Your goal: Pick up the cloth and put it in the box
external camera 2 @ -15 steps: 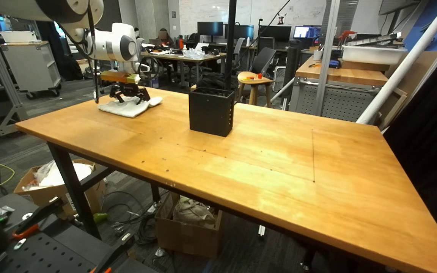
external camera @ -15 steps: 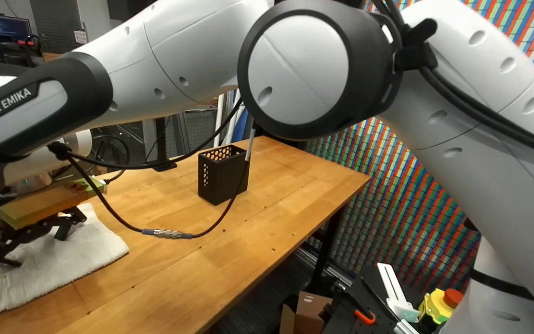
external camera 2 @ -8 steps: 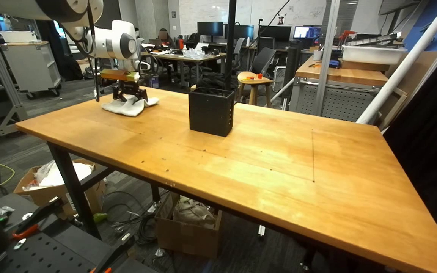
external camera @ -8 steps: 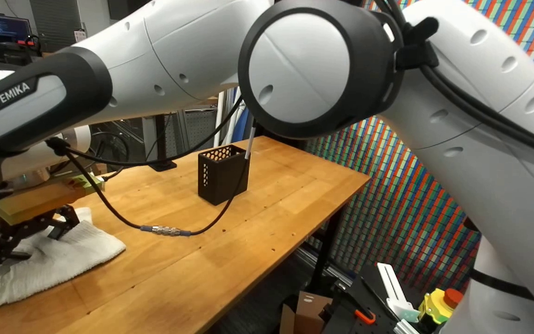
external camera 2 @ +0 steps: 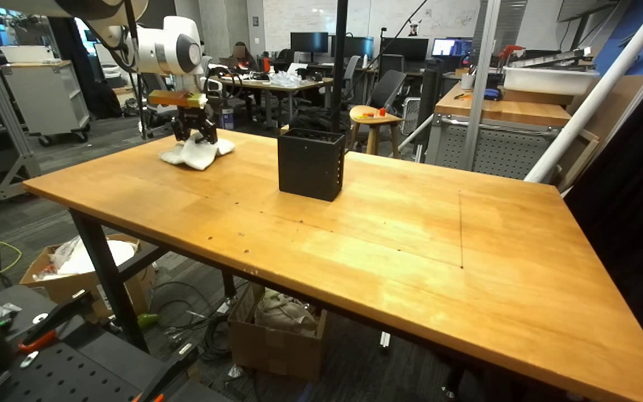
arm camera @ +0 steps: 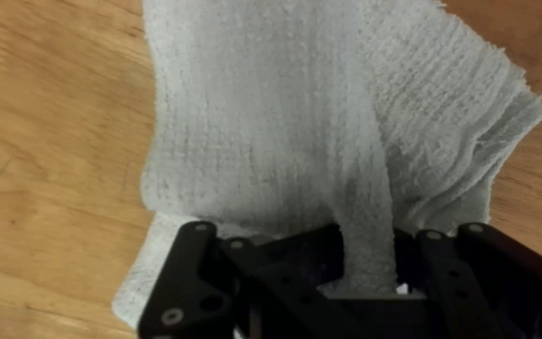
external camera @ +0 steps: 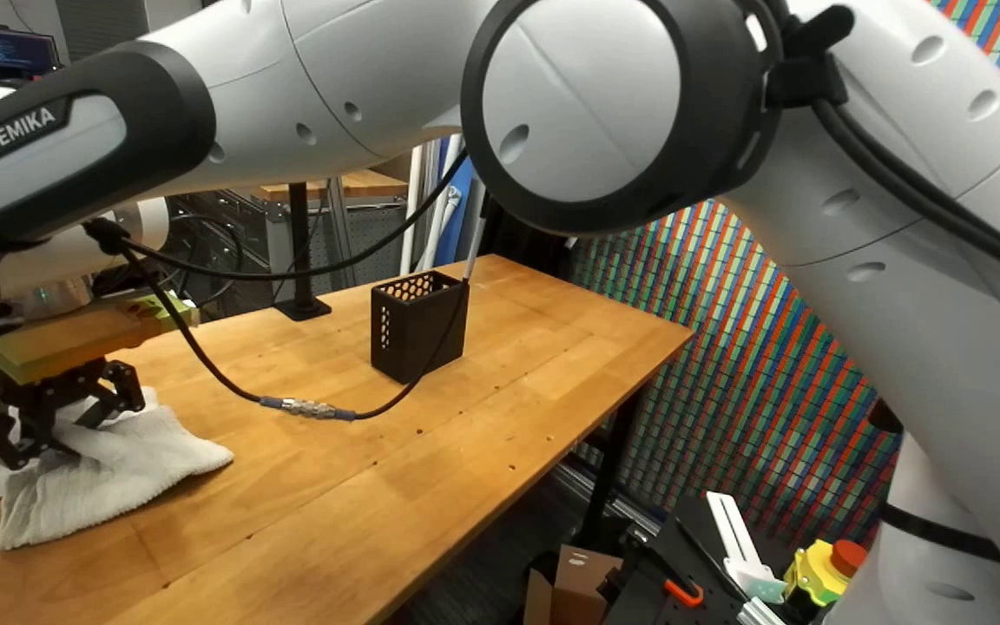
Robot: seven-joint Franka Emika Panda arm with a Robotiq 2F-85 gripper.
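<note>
Tool (arm camera: pixel 369 256) raised since before, clamped on a fold of cloth (arm camera: pixel 261 117), the rest beneath

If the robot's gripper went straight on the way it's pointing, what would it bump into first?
Probably more of the white cloth: the gripper points down, pinching a fold, with looser cloth below. Next would come the wooden tabletop, though how close is hard to judge.
</note>
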